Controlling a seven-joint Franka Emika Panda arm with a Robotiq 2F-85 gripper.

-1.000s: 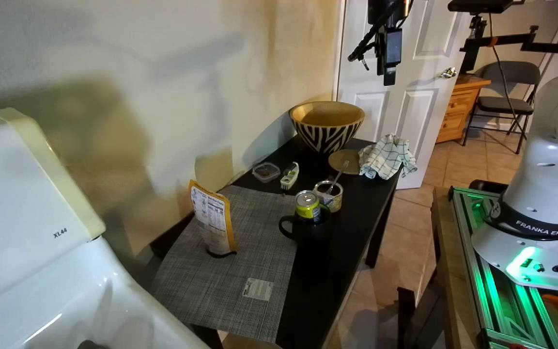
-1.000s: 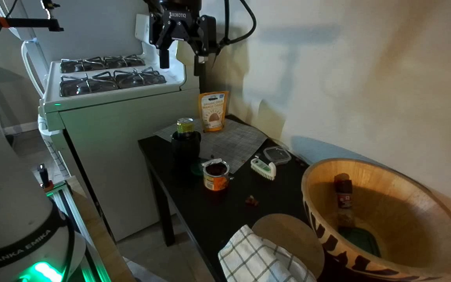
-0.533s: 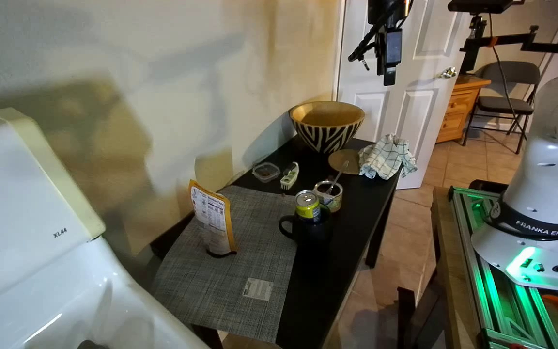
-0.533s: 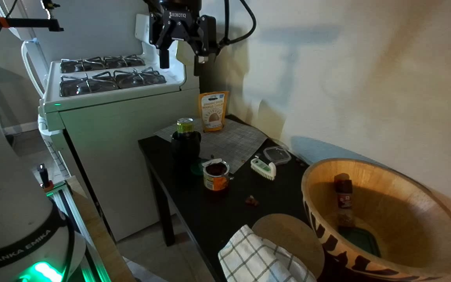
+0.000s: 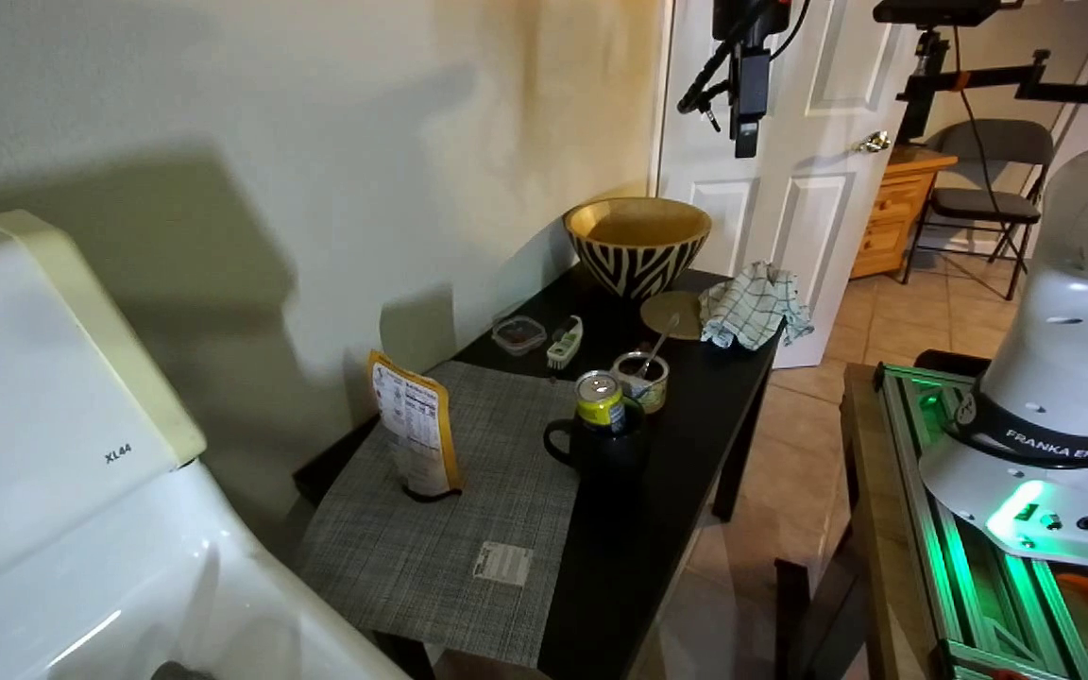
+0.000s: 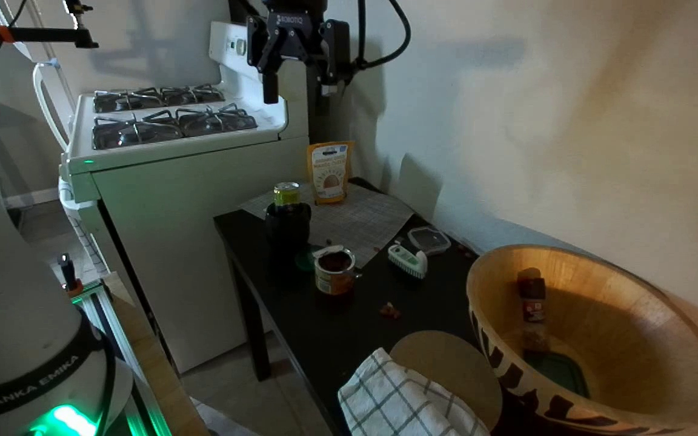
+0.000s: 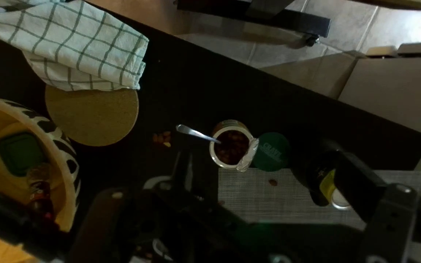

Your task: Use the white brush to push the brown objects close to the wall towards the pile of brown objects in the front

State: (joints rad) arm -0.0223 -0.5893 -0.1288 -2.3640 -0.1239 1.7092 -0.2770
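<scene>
Gripper (image 6: 295,99) spread wide; wrist view: brush (image 7: 154,180) pt. hidden; brown objs (image 6: 464,249) nr wall (image 6: 567,133) unclear.

Lower left in the wrist view, the white brush (image 7: 155,179) is mostly covered by the blurred pincer (image 7: 263,159); the striped bowl (image 7: 57,171) is cut by the left edge. In an exterior view, right of centre, brown objects (image 6: 463,249) near the wall (image 6: 567,151) are too small to be counted.

The white stove (image 5: 62,397) bears "XL44"; the black band (image 6: 26,383) on the robot arm (image 6: 13,254), "FRANKA EMIKA"; the end effector (image 6: 295,100), "ROBOTIQ". In the wrist view, "CRAVE" stands on a green lid (image 7: 270,151). Print on the orange pouch (image 6: 329,172) is too blurred to read surely.
</scene>
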